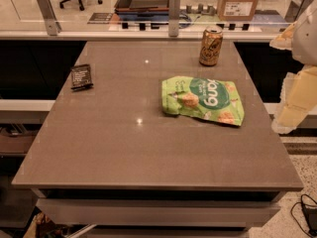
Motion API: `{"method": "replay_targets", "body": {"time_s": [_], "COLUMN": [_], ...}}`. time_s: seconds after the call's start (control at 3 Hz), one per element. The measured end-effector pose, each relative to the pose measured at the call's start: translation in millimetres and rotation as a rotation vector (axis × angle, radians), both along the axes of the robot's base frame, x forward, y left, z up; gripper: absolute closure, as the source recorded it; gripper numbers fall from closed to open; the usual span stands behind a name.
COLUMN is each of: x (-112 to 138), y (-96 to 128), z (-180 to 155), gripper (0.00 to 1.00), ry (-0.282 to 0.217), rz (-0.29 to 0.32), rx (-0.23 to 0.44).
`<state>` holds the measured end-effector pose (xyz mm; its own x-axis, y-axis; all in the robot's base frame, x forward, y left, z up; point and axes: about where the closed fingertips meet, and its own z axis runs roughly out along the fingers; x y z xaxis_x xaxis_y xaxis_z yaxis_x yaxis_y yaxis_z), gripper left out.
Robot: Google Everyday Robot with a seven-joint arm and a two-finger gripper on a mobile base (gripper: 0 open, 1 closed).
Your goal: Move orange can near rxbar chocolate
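The orange can [211, 45] stands upright near the far right corner of the grey table [124, 148]. The rxbar chocolate [81, 77], a small black wrapper with white print, lies flat near the table's left edge, far from the can. My gripper [295, 102] shows as pale cream parts at the right edge of the view. It is beyond the table's right side, to the right of the can and lower in the picture, and touches nothing.
A large green snack bag [203, 100] lies flat right of the table's middle, between the can and the front edge. A glass partition with metal posts [174, 13] runs along the far edge. A cardboard box [237, 3] sits behind it.
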<state>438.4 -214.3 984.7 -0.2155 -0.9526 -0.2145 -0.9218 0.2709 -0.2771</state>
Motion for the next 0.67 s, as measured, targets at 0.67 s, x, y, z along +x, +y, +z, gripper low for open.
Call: {"method": "replay_targets", "body": {"time_s": [0.67], "x": [3.7], "y": [-5.7], "z": [-0.5], "gripper": [0.0], "ry": [-0.026], "rz": [-0.03], "rx": [0.044]}}
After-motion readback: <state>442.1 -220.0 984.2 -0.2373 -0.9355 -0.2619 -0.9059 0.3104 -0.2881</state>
